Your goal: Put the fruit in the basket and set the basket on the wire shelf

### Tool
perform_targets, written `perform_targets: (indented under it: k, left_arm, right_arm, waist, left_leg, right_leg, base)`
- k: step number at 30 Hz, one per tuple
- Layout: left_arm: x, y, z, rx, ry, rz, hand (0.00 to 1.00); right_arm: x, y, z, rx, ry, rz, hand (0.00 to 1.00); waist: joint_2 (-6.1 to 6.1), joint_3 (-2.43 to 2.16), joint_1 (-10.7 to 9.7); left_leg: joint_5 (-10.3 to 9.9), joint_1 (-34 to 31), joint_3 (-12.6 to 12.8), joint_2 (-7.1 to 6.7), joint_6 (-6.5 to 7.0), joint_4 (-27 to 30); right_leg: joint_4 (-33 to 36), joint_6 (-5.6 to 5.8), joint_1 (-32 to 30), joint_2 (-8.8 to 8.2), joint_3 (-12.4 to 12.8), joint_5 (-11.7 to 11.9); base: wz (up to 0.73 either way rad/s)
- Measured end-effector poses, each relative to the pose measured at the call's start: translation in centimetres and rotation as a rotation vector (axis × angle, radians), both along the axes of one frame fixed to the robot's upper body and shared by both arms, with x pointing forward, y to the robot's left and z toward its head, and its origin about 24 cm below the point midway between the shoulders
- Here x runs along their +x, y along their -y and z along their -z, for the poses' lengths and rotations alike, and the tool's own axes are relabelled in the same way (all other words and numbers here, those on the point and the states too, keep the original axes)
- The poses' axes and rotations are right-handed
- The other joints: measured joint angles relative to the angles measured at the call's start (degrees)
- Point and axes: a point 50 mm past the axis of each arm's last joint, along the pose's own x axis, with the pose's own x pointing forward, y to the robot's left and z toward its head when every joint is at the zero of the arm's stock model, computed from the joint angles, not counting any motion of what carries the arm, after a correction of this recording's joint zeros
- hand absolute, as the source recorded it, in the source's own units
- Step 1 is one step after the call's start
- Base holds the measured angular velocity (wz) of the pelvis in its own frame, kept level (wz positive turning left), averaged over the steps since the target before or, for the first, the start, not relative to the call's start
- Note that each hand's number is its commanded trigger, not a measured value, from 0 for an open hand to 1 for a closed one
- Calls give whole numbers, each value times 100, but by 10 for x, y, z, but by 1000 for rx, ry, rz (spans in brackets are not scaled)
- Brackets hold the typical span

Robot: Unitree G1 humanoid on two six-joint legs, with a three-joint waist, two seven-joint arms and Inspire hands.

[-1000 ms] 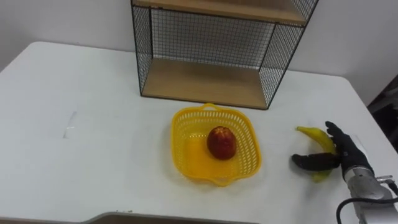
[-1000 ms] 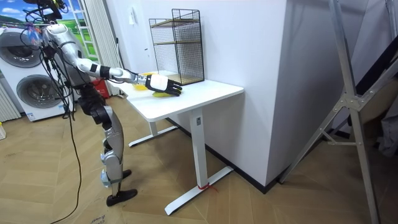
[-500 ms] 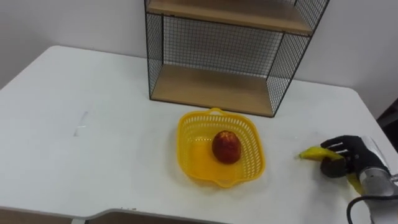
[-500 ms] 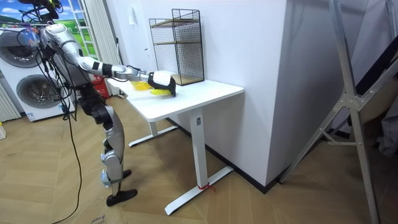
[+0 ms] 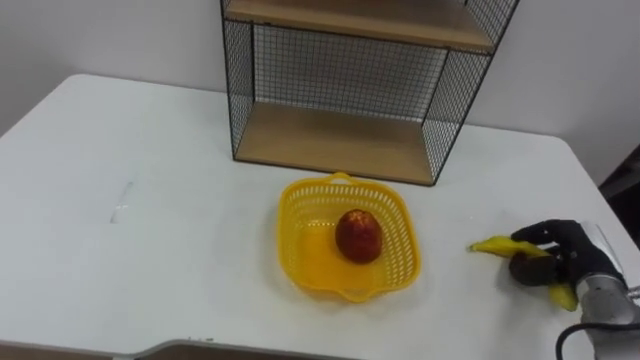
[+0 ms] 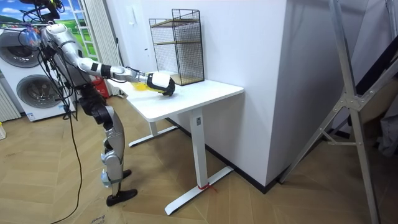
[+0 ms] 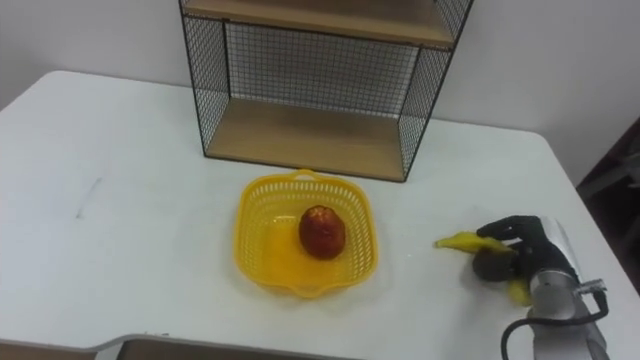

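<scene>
1. At the right side of the white tabletop (image 5: 150,200), well apart from the yellow plastic basket (image 5: 290,215), the yellow banana (image 5: 490,245) sits in the right hand (image 5: 565,258), whose fingers are curled round it.
2. Best to lift it clear, carry it left, and release it low beside the red fruit (image 5: 357,236) in the basket.
3. A second ago this hand lay spread open over the banana.

The right hand (image 5: 565,255) is reaching in from the lower right, its back facing out to the right and its fingers curling round the banana (image 5: 492,245). In the room view the robot is standing upright, stretching its right arm forward.
</scene>
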Motion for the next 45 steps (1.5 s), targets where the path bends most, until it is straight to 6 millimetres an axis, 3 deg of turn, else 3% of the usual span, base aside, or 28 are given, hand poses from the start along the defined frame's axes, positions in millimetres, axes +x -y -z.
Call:
perform_targets:
  k: [1,6,9,15,20,28,32,38,40,42,45]
  left_arm:
    - [1,0,0,0,2,2,0]
    - [2,3,1,-4,8,8,0]
    - [-1,3,1,-4,4,12,0]
    - [-1,8,2,-25,28,19,0]
    - [4,10,2,-24,57,34,0]
    - [9,13,3,-27,61,77,0]
    - [13,13,2,-25,71,81,0]
    - [21,15,3,-37,81,103,0]
    - [21,15,3,-41,75,104,0]
    - [22,16,3,-42,75,107,0]
    - [22,17,3,-57,66,113,0]
  right_arm:
    - [1,-8,-4,2,17,-33,100]
    - [14,-34,-35,-2,156,-137,100]
    - [24,-47,-75,-39,332,-200,100]
    - [26,-61,-115,-34,537,-253,100]
    - [25,-75,-132,-35,610,-306,100]
    - [25,-99,-138,1,618,-429,100]
    - [22,-121,-145,26,625,-546,100]
    - [18,-143,-142,71,566,-692,100]
    - [18,-145,-140,77,549,-714,55]
    - [18,-147,-139,84,534,-734,2]
    - [18,-152,-132,101,489,-766,0]
  waist:
    - [31,-3,0]
    - [124,71,-5]
    - [109,58,-10]
    - [20,45,18]
    - [67,75,16]
    - [53,51,16]
    - [54,51,177]
    - [73,70,367]
    - [81,78,433]
    - [90,89,446]
    - [97,99,471]
  left_leg:
    - [1,-29,50,3,1,1]
    - [23,-138,210,-10,40,-17]
    - [77,-169,224,-40,59,-126]
    - [77,-159,216,-38,58,-139]
    - [77,-103,243,-10,57,-269]
    - [77,-175,294,-8,54,-286]
    - [73,-179,388,-6,45,-315]
    - [73,-183,359,-9,44,-294]
    - [71,-189,356,-10,45,-295]
    - [68,-210,343,-9,42,-304]
    - [67,-217,325,-5,40,-300]
  right_leg:
    - [12,-1,-56,-2,47,0]
    - [102,-5,-279,-36,214,1]
    - [85,-1,-359,-61,220,-3]
    - [6,-2,-318,-58,227,1]
    - [10,-1,-292,-59,225,2]
    - [20,0,-384,-53,222,2]
    - [17,-4,-452,-23,357,6]
    - [14,-3,-444,-22,355,7]
    - [13,-2,-444,-22,355,8]
    - [11,-2,-448,-22,344,8]
    - [10,-2,-448,-19,327,8]
  base:
    - [-17]
    - [-18]
    - [0]
    - [0]
    - [-3]
    - [-1]
    - [-15]
    - [2]
    - [2]
    - [3]
    - [3]
